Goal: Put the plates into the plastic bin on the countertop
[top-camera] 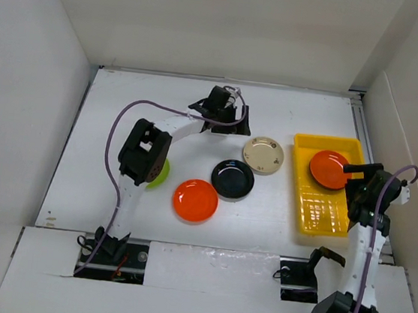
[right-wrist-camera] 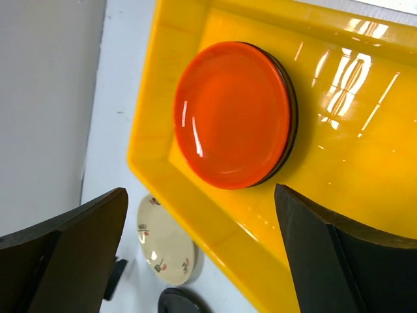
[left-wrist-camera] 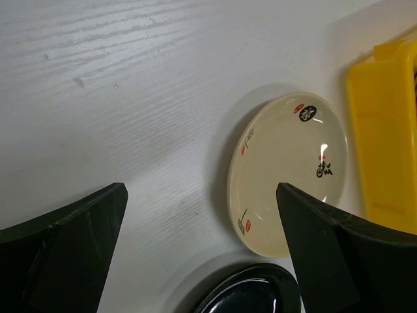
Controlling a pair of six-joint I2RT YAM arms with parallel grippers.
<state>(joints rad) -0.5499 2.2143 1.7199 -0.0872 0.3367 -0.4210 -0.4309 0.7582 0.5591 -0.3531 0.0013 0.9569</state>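
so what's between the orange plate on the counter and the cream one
The black plate lies between them, close to both the orange plate and the cream plate. The top view shows it.

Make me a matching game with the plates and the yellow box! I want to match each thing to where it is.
Things:
1 cream plate
2 black plate
3 lime green plate
4 yellow bin

Places:
A partly under the left arm
B holding an orange plate
C on the countertop, nearest the bin
D between the cream plate and the loose orange plate

Pairs: 1-C, 2-D, 3-A, 4-B
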